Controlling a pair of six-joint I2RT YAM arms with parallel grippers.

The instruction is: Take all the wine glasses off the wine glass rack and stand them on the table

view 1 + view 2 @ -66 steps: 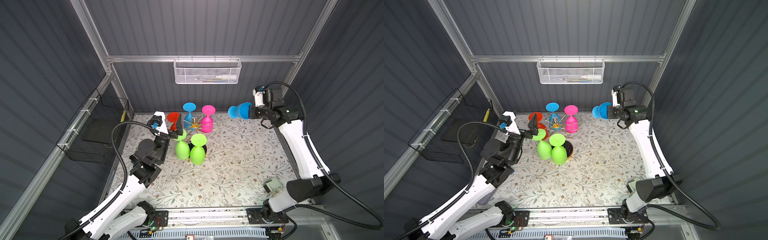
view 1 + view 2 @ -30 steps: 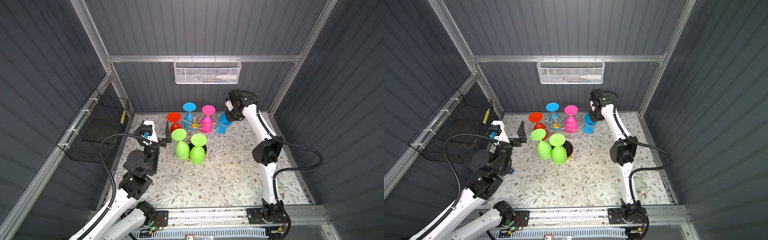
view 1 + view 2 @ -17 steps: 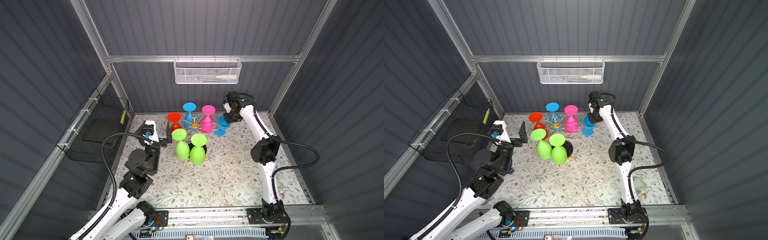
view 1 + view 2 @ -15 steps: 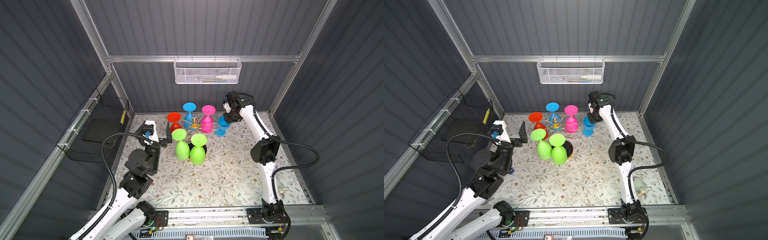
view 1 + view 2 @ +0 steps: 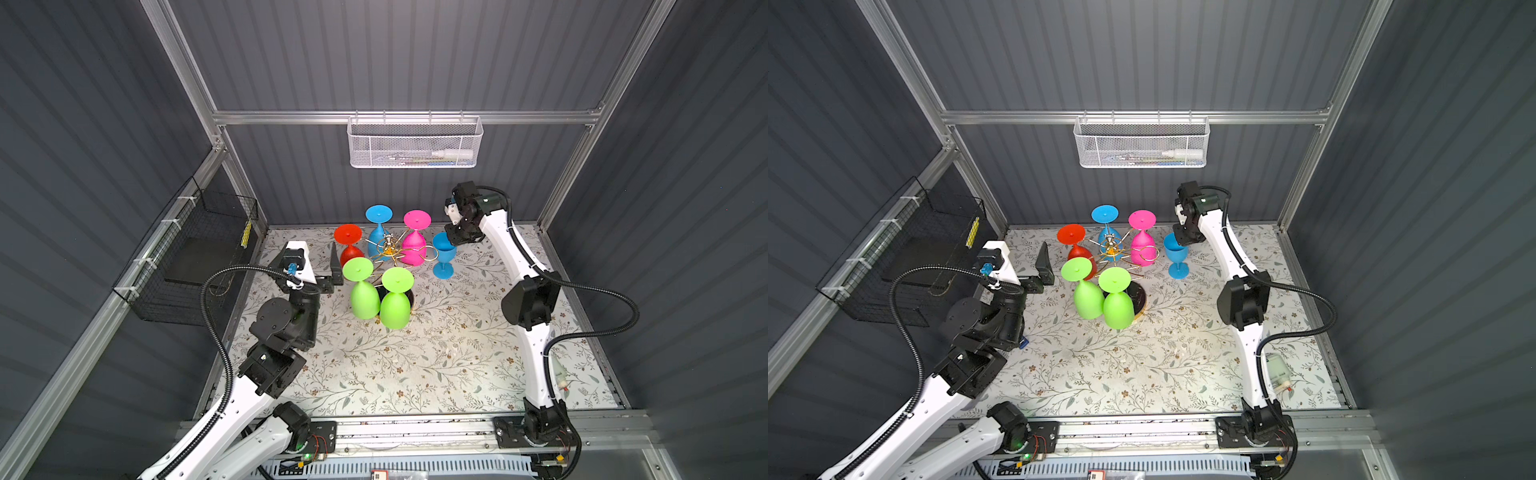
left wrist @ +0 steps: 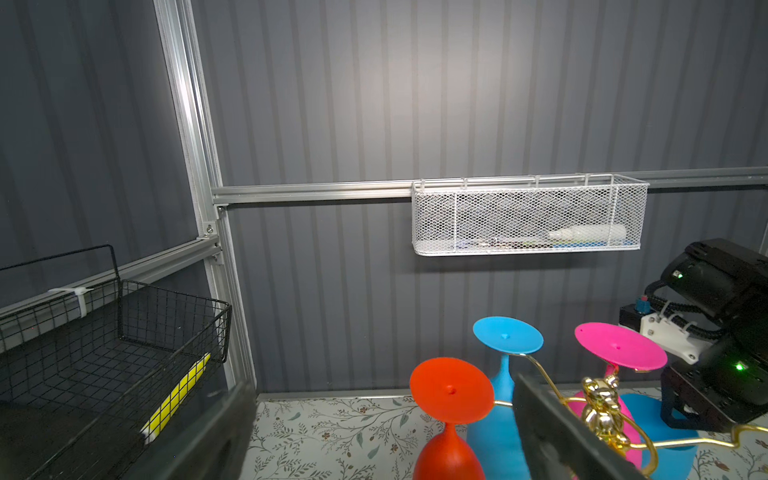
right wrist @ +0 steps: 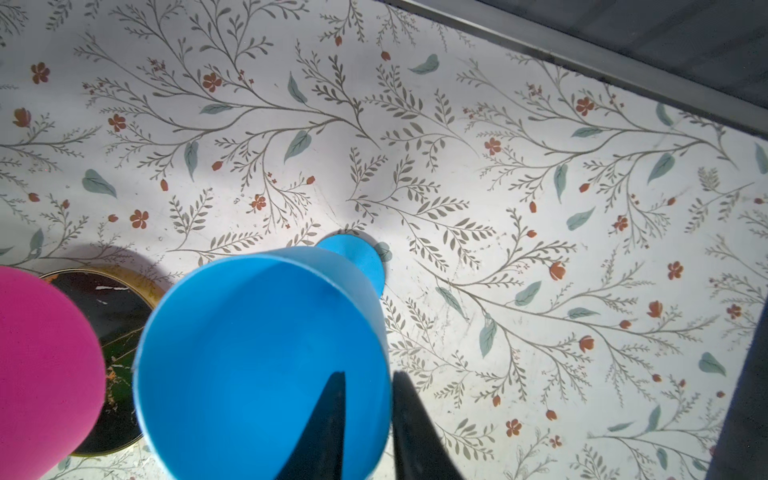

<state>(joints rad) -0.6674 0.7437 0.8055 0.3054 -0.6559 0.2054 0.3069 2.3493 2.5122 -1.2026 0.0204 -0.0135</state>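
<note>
Blue wine glass (image 5: 444, 248) upright beside rack (image 5: 388, 250), right claw (image 7: 369, 378) slightly apart astride its rim

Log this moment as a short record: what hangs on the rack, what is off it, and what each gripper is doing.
rack: gold wine glass rack, five glasses hung foot-up
hung: red glass, hung blue glass, pink glass, two green glasses
off rack: blue wine glass, upright on the table, right of the rack
right gripper: astride that glass's rim, one finger inside the bowl, jaws slightly parted
left gripper: open, empty, left of the rack
</note>
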